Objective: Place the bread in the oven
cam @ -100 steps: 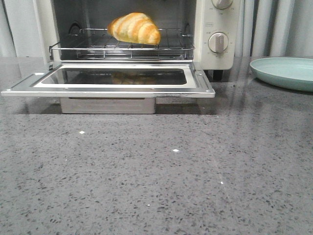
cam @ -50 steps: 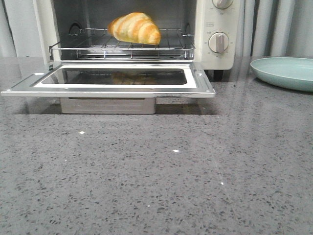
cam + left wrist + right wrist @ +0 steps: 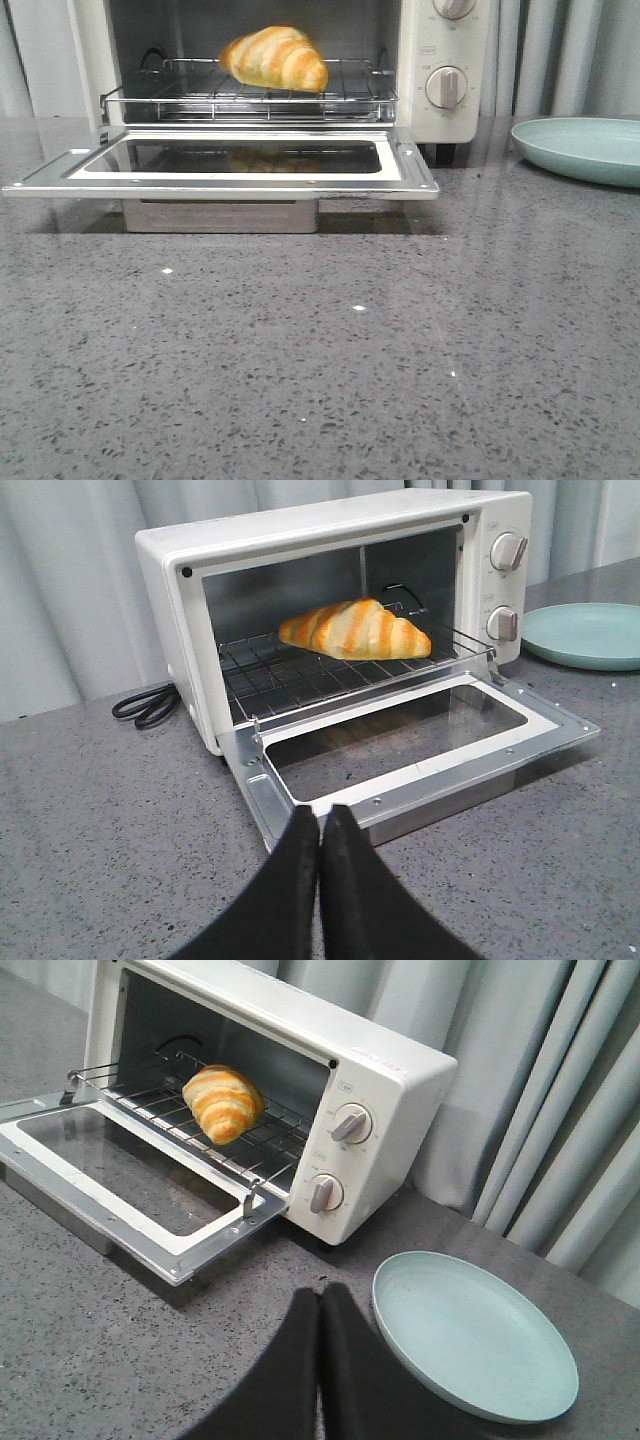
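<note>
The bread point(image 3: 275, 58) lay on the oven's point(image 3: 445, 60) rack, long axis parallel to the worktop's far edge. Both grippers point(image 3: 319, 830) point(image 3: 320, 1310) were pressed together, holding nothing.

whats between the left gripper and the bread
In the left wrist view, the oven's open glass door and the wire rack's front lie between the left gripper and the bread.

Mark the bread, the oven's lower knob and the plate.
bread point(image 3: 275, 58), front view, middle of the roll on the rack.
lower knob point(image 3: 446, 87), front view, knob face on the oven point(image 3: 420, 110).
plate point(image 3: 470, 1330), right wrist view, bare inner surface.
</note>
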Action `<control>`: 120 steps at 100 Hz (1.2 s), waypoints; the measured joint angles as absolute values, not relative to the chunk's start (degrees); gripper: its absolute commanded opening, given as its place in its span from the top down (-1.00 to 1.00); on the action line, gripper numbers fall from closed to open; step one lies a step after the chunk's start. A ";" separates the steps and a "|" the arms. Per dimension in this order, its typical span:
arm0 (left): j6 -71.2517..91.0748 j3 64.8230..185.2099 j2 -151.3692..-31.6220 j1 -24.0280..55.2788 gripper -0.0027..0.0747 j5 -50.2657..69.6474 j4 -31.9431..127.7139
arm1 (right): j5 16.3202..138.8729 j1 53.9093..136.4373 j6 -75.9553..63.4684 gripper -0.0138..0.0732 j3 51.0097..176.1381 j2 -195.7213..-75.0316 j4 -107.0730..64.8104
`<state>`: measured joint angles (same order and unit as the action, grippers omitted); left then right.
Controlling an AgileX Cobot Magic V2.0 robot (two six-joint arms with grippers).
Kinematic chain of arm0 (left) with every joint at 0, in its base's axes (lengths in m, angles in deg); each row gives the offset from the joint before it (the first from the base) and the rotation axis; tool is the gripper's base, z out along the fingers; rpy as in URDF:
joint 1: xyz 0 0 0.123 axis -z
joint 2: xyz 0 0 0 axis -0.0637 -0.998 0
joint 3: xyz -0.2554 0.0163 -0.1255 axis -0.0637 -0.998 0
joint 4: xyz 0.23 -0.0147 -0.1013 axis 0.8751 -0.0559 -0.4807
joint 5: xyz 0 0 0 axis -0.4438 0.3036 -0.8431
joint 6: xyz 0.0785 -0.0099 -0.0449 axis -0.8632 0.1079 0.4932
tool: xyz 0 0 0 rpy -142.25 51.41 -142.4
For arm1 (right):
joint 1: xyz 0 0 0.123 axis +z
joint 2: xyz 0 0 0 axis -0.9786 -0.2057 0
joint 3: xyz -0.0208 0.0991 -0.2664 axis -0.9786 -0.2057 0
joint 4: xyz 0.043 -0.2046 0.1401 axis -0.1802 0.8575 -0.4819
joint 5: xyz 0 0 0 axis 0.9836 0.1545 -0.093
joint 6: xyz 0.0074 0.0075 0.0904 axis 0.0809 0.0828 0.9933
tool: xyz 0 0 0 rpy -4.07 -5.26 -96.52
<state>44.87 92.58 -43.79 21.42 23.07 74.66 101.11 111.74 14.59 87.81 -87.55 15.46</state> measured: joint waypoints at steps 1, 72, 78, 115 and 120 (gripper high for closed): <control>44.87 92.58 -43.79 21.42 0.99 23.07 74.66 | 101.11 111.74 14.59 0.84 87.81 -87.55 15.46; 44.19 87.98 -41.62 19.21 0.99 21.21 75.71 | 101.03 111.74 14.59 0.84 87.81 -87.55 15.56; 43.94 85.19 -39.20 16.67 0.99 19.71 76.02 | 101.03 111.74 14.59 0.84 87.81 -87.55 15.56; 43.94 67.59 -33.82 3.46 0.99 13.14 72.95 | 100.77 111.74 14.59 0.84 87.81 -87.55 15.56; 43.94 67.59 -33.82 3.21 0.99 13.80 72.54 | 100.76 111.74 14.59 0.84 87.81 -87.55 15.56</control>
